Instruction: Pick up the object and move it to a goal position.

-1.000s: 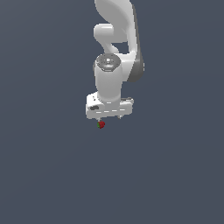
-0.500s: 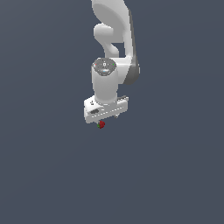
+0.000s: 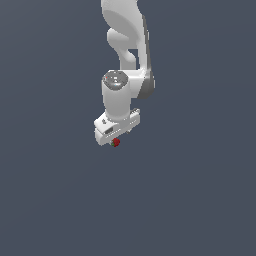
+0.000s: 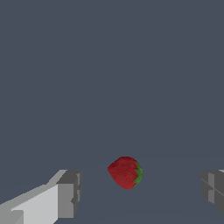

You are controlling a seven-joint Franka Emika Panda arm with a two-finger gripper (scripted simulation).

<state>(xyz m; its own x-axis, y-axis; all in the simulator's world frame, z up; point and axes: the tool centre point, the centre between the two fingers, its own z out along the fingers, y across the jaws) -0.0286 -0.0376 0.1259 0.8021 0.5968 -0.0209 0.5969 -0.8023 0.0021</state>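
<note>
Gripper (image 4: 140, 188) spread wide around the strawberry (image 4: 125, 172), untouched; I judge it light, rounded, slip-prone, so I'd pinch its widest middle.

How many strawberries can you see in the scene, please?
1. The strawberry lies on the grey surface between the open gripper's two fingers, touching neither; in the exterior view it peeks out just below the gripper. The arm could hide others.

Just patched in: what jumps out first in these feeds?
The white arm hangs down the middle of the exterior view against plain grey. A tiny red strawberry sits between the open jaws in the wrist view, touching neither finger, and peeks out just under the gripper outside.
</note>
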